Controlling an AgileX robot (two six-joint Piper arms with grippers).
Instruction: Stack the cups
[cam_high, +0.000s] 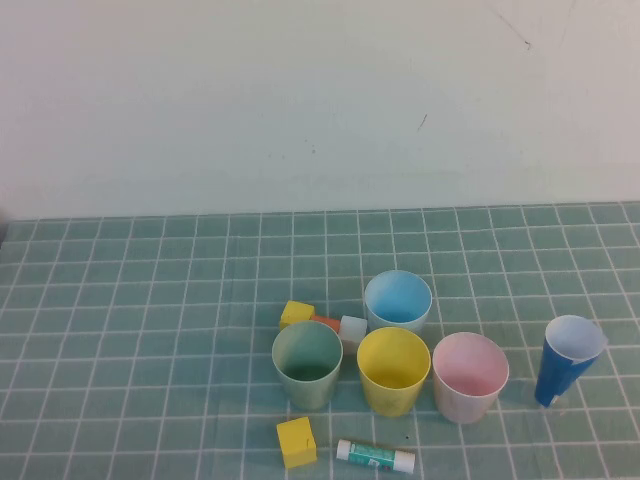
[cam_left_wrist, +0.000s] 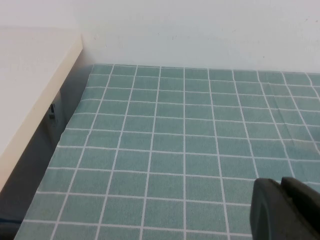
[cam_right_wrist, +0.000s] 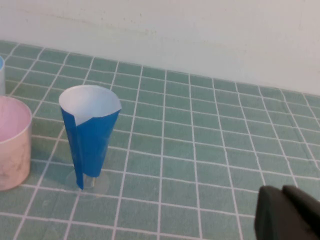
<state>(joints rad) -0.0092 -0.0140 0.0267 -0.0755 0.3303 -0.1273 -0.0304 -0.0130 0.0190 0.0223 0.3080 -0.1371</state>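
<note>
Cups (cam_high: 393, 352) stand separate on the desk (cam_high: 120, 330), none stacked; left gripper (cam_left_wrist: 287, 210) and right gripper (cam_right_wrist: 287, 215) hang clear, both shut.

Soft, even light fills all views, bright on the white wall (cam_high: 320, 100). Cups (cam_high: 393, 370) cast faint, short shadows. No glare. Each claw, left (cam_left_wrist: 287, 210) and right (cam_right_wrist: 287, 215), looks dark and blurred.

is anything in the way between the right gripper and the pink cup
Possibly. The right gripper hangs well above the cloth, out of the high view. In its wrist view the dark blue cone cup stands beside the pink cup, near the approach line. The left gripper is parked over bare cloth.
</note>
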